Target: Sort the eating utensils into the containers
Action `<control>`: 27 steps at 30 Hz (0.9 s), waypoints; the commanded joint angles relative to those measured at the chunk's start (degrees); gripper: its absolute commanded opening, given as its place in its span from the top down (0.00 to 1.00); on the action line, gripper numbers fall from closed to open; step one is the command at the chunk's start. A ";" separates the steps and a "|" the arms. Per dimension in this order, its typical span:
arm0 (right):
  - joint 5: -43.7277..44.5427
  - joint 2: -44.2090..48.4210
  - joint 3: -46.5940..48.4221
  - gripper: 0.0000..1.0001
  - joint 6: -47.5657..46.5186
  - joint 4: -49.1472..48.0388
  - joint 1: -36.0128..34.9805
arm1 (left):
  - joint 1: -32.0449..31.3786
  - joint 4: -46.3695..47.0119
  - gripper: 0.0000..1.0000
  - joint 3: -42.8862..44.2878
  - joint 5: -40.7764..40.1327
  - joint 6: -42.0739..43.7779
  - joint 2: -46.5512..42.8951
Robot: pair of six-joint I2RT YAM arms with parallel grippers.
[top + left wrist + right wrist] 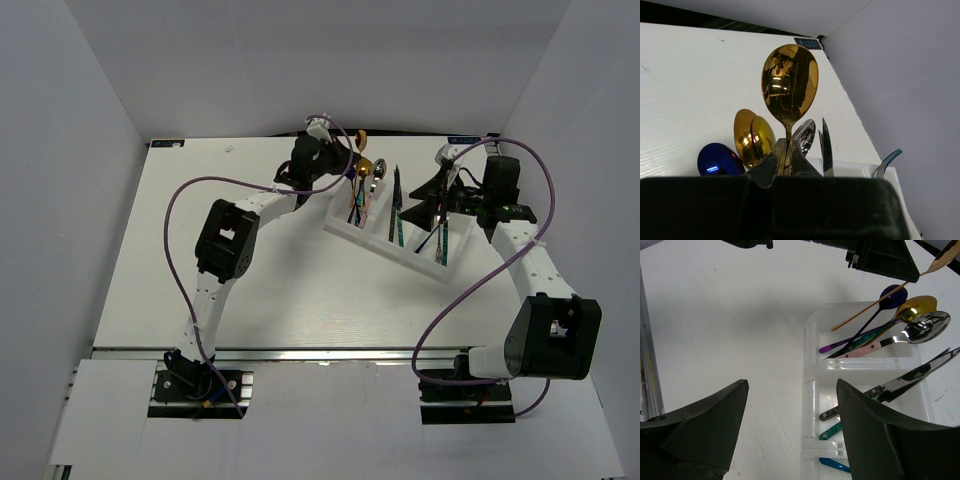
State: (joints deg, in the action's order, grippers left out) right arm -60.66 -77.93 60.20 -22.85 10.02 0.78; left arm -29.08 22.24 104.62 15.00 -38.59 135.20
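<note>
The white three-compartment tray [385, 248] lies at the table's far middle. My left gripper [345, 162] is shut on the handle of a gold spoon [789, 82], holding it tilted over the tray's left compartment, bowl raised. That compartment holds a blue spoon [720, 160], a gold spoon [754, 137] and a silver spoon [804, 135]. Knives [910, 375] lie in the middle compartment and forks [438, 240] in the right one. My right gripper [791, 385] is open and empty above the tray.
White walls enclose the table on the left, back and right. A purple cable runs along each arm. The table's far edge lies just behind the tray. A metal rail [647, 365] runs along the table's near edge.
</note>
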 commanded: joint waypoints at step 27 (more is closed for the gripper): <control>-1.21 0.85 0.62 0.22 0.09 -1.41 0.28 | -1.94 10.98 0.77 -7.94 -0.77 3.70 0.07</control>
State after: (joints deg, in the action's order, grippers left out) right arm -60.66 -77.93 60.20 -22.87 10.04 0.75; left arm -30.61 31.24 97.76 14.31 -35.18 137.60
